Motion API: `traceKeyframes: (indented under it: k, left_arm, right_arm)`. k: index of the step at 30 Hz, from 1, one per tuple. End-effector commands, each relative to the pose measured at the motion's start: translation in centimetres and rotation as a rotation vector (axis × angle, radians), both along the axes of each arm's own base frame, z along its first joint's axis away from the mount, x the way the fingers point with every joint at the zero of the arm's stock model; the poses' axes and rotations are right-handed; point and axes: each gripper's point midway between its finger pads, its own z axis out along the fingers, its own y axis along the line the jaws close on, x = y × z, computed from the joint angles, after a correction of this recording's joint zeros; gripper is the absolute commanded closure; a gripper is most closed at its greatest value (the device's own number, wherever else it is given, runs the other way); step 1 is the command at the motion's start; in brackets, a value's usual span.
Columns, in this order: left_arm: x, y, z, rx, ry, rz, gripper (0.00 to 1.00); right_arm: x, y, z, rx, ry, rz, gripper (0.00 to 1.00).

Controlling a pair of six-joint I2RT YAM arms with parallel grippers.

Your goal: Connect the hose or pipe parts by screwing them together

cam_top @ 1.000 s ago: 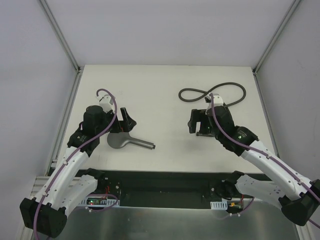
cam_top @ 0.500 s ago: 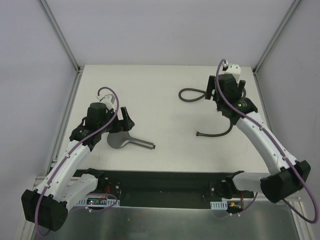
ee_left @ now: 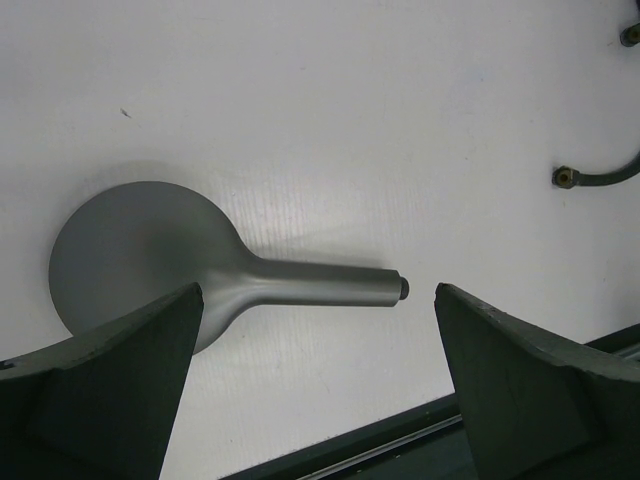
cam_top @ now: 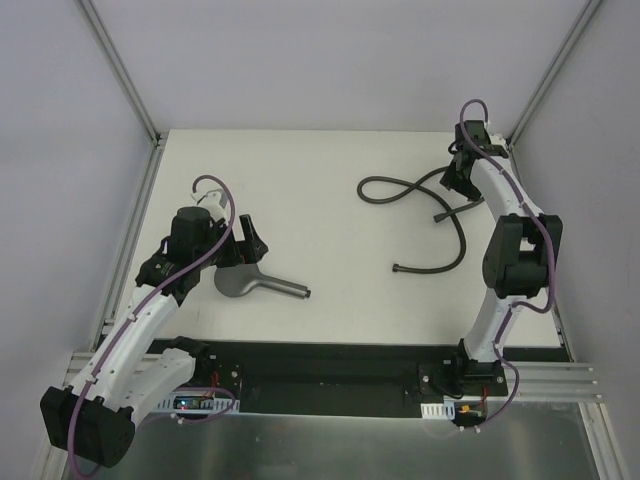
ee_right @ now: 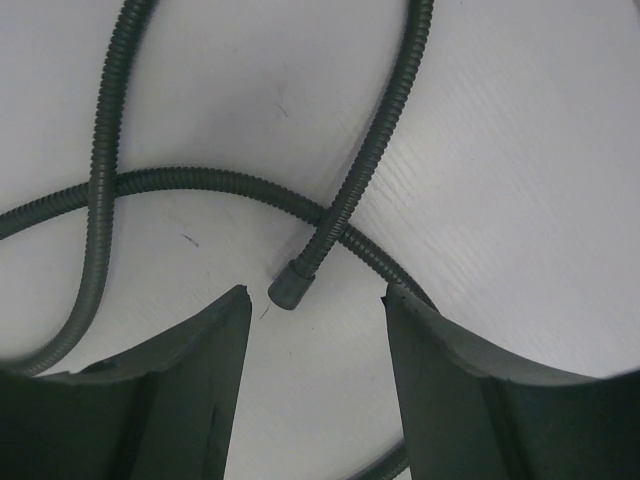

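Right arm has swung off the middle of the table (cam_top: 300, 160) and now reaches to the far right corner, and its fingers have narrowed from wide to about half open; the hose (ee_right: 345, 215) has kept its shape and place, with both ends lying free. Left arm and shower head (ee_left: 130, 250) show no change in place. Right gripper (ee_right: 315, 292) looks down at a slant on the hose. One small end fitting (ee_right: 288, 292) lies on the table between the two fingers (ee_right: 180, 390), with a visible gap on each side, so nothing is gripped. That strand crosses over another strand of the same hose just behind the fitting. In the top view the hose loops at the back centre, passes under the right gripper (cam_top: 458, 180), and curves forward to its other end (cam_top: 398, 268) right of centre. Left gripper (ee_left: 318, 292) hovers over the shower head, fingers (ee_left: 110, 390) spread fully wide and holding nothing. Shower head lies flat on the table at front left, round head toward the left edge, straight handle (ee_left: 320, 285) pointing right toward the hose. Handle tip and nearest hose end are well apart; parts not joined.
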Motion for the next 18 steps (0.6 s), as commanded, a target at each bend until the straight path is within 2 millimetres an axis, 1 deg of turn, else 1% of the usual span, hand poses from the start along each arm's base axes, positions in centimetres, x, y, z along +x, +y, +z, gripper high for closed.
traceKeyframes:
  k: [1, 2, 4, 7, 11, 18]
  left_arm:
    - [0.5, -0.3, 1.8, -0.022, -0.036, -0.003, 0.01]
    - [0.5, -0.3, 1.9, -0.024, -0.039, -0.005, 0.01]
    - [0.5, -0.3, 2.0, -0.024, -0.043, -0.005, 0.01]
    - [0.5, -0.2, 2.1, -0.020, -0.051, 0.002, 0.01]
    - [0.6, -0.2, 2.1, -0.022, -0.050, 0.001, 0.01]
    - [0.6, -0.4, 1.9, -0.024, -0.044, -0.006, 0.01]
  right_arm:
    - [-0.3, 1.1, -2.0, 0.156, 0.068, -0.130, 0.42]
    - [-0.3, 1.2, -2.5, 0.168, 0.077, -0.142, 0.44]
    - [-0.3, 1.3, -3.9, 0.189, 0.103, -0.174, 0.44]
    - [-0.3, 1.2, -5.1, 0.188, 0.123, -0.194, 0.45]
    - [-0.5, 1.1, -6.2, 0.191, 0.142, -0.221, 0.45]
    - [-0.2, 1.0, -7.8, 0.192, 0.151, -0.232, 0.46]
